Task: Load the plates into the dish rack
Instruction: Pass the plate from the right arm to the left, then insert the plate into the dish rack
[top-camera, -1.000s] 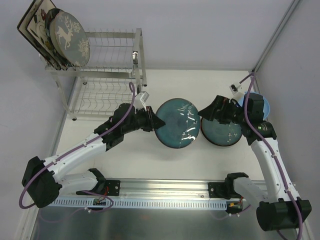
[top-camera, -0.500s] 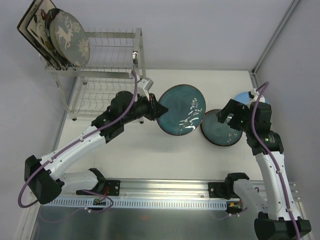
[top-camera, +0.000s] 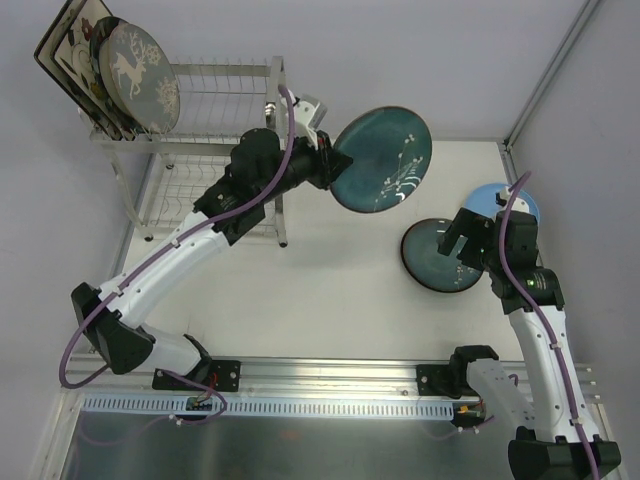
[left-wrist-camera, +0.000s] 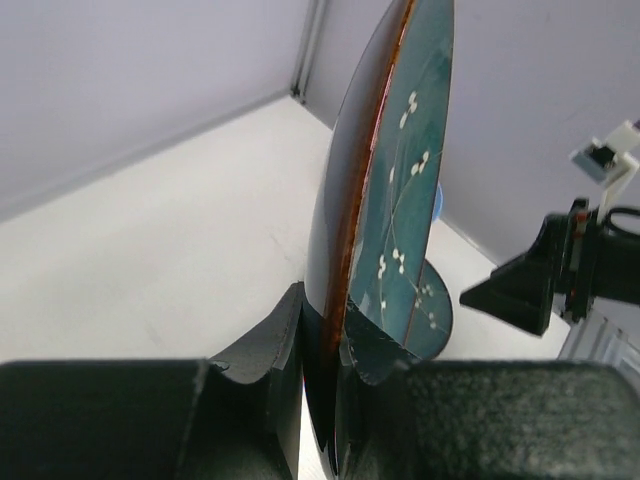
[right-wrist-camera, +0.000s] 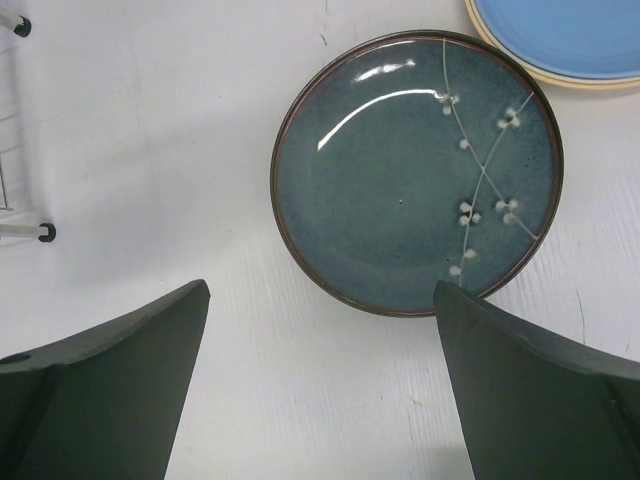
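My left gripper (top-camera: 328, 168) is shut on the rim of a dark teal plate (top-camera: 382, 158), held tilted in the air just right of the silver dish rack (top-camera: 205, 150). The left wrist view shows this teal plate (left-wrist-camera: 395, 200) edge-on, pinched at my left gripper (left-wrist-camera: 325, 345). Several plates (top-camera: 138, 65) stand in the rack's upper left end. A second teal plate (top-camera: 440, 255) lies flat on the table, with a light blue plate (top-camera: 505, 198) on a pale yellow one behind it. My right gripper (right-wrist-camera: 320, 300) hovers open above the table beside the lying teal plate (right-wrist-camera: 415, 170).
The rack's lower tier (top-camera: 205, 195) has bare wire slots. A white wall post (top-camera: 550, 75) rises at the back right. The blue and yellow plates (right-wrist-camera: 560, 40) sit by the table's right edge.
My left arm has lifted the teal plate up and back, tipping it upright. My right arm has drawn back from it and stands over the second teal plate.
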